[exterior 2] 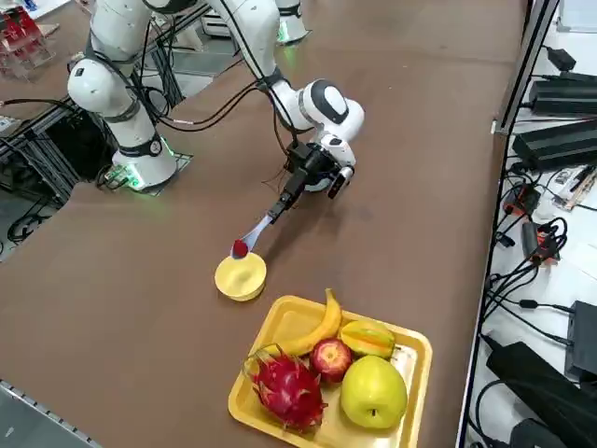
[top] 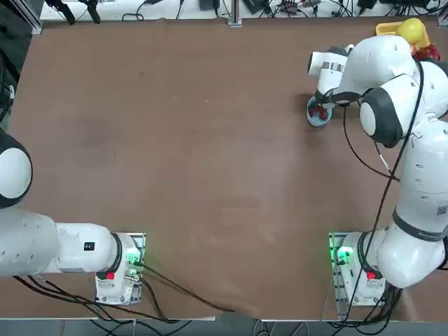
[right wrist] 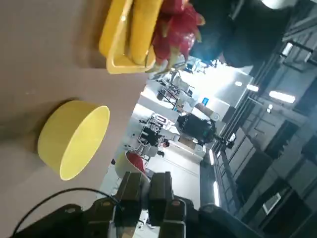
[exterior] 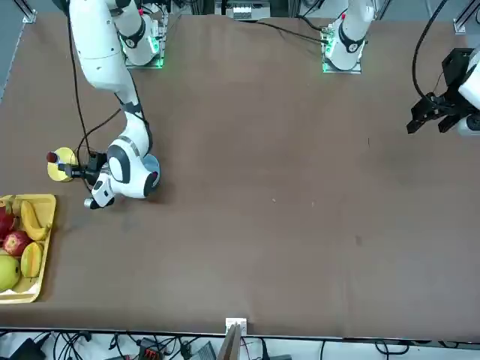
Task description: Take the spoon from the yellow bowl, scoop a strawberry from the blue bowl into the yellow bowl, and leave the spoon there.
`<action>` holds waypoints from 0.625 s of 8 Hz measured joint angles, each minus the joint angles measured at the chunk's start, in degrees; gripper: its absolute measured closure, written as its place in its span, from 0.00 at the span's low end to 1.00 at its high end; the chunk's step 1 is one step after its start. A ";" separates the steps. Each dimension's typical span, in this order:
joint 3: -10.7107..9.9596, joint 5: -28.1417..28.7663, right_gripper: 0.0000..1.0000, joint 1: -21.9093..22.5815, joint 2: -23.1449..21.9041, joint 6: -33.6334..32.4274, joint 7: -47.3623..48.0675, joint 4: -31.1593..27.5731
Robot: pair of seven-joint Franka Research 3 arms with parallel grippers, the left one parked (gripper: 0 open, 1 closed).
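My right gripper point(exterior 2: 291, 193) is shut on the handle of the pale spoon point(exterior 2: 258, 229), which slants down and out from the fingers. A red strawberry point(exterior 2: 240, 248) lies in the spoon's bowl, just above the near rim of the empty yellow bowl point(exterior 2: 241, 277). From the front, the strawberry point(exterior: 52, 157) hangs over the yellow bowl point(exterior: 63, 164), with the gripper point(exterior: 91, 168) beside it. The blue bowl point(top: 318, 113), with red fruit inside, sits under the wrist and shows again behind it point(exterior: 152, 166). In the wrist view the shut fingers point(right wrist: 130, 187) point past the yellow bowl point(right wrist: 74, 139).
A rectangular yellow fruit tray point(exterior 2: 281, 315) with a banana, an apple, a dragon fruit and other fruit lies close beyond the yellow bowl, at the table's corner point(exterior: 49, 225). Cables run along the table edges.
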 joint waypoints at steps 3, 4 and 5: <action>0.18 1.98 0.89 -0.55 0.00 1.80 -7.19 0.02; 0.20 3.57 0.89 -0.60 0.00 2.00 -8.56 0.03; 0.24 5.08 0.89 -0.64 0.00 2.07 -9.57 0.03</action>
